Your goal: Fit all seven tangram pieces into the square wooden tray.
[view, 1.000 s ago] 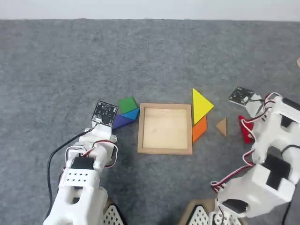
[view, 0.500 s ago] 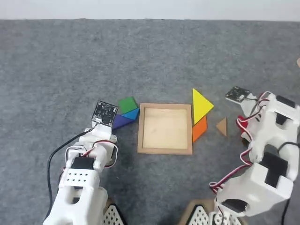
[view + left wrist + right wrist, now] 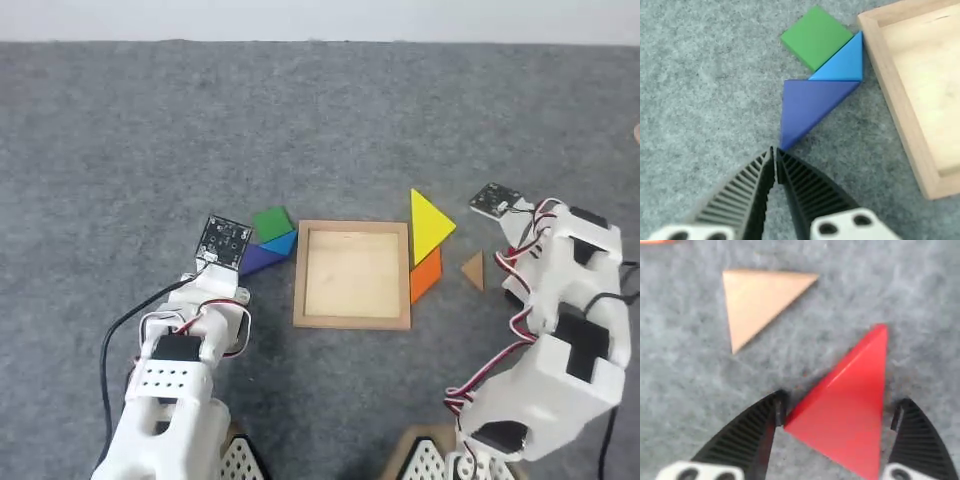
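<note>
So my right claw [image 3: 838,409] is spread wide open, one finger on each side of the red triangle [image 3: 848,408], which lies flat on the table [image 3: 150,130]. Nothing is gripped yet. I'd say I'm straddling it like this so I can close on two edges and lift it cleanly, with the small tan triangle [image 3: 757,297] just beyond it and out of the way. My left claw [image 3: 774,155] is pinched shut with nothing in it, its tip parked right at the corner of the dark blue triangle [image 3: 807,105]. That one touches the light blue triangle [image 3: 842,62] and the green square [image 3: 816,36], all bunched against the tray [image 3: 301,275] on that side. The yellow triangle [image 3: 428,225] and the orange piece [image 3: 424,274] hug the opposite rim. The tray's got nothing in it, so by my reckoning all seven pieces are left to place, and red looks like my first pick.
</note>
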Robot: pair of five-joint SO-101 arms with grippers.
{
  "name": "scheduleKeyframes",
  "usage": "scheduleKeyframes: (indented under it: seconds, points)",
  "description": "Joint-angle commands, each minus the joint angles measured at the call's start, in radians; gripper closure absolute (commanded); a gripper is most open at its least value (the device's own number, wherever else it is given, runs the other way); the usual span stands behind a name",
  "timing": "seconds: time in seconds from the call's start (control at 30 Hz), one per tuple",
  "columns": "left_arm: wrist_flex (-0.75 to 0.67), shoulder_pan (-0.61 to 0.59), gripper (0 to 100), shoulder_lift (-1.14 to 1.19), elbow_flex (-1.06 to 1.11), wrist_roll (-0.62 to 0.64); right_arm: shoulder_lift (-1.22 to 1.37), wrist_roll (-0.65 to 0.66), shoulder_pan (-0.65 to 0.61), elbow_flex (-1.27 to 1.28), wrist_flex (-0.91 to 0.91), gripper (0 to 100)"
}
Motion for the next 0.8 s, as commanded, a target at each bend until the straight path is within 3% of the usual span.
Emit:
scheduleKeyframes:
  seconds: [0.0,0.1,0.4,0.77]
  points:
    - [-0.015,0.000,99,0.002,-0.042,0.002,-0.018,0.003,0.008,-0.020,-0.015,66.1]
    - [-0.015,0.000,99,0.002,-0.042,0.002,-0.053,0.080,0.008,-0.026,0.059,66.2]
    - [-0.015,0.000,99,0.002,-0.042,0.002,-0.062,0.137,0.048,-0.026,0.070,66.3]
    - [-0.015,0.000,99,0.002,-0.042,0.002,-0.070,0.138,0.068,-0.058,0.111,66.3]
